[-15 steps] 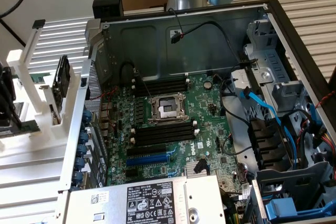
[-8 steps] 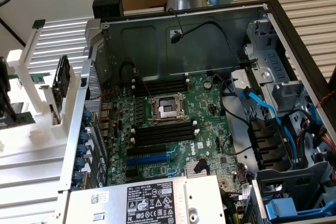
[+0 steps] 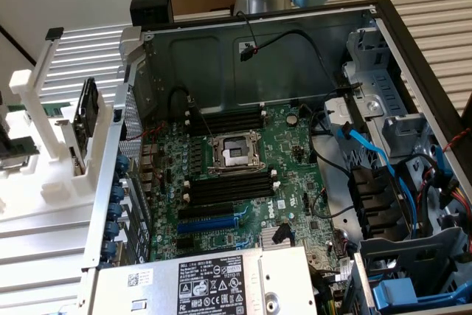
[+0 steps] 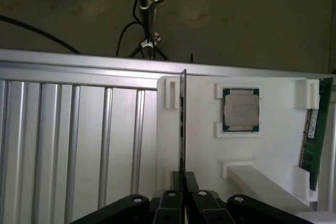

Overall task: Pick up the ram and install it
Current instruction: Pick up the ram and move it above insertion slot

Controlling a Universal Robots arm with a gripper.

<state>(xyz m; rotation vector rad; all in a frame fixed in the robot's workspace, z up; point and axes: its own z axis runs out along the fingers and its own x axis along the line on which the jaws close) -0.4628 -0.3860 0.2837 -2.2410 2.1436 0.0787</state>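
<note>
White plastic of the holder (image 4: 273, 135) backs the ram (image 4: 182, 119), which stands edge-on straight ahead of the gripper (image 4: 182, 178), its long axis running directly away from the fingers pinched on its near end, with the processor chip (image 4: 240, 109) and a second green stick (image 4: 314, 129) off to one side.

processor (image 4: 241, 109) on the holder (image 4: 273, 129), beside the ram (image 4: 182, 119)

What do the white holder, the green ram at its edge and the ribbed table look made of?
The white holder looks like matte plastic, perhaps printed: dull, blocky clips. The ram is a green circuit board, likely fibreglass, with a pale label. The table seems bare aluminium: silvery, sheen along its ribs.
</note>
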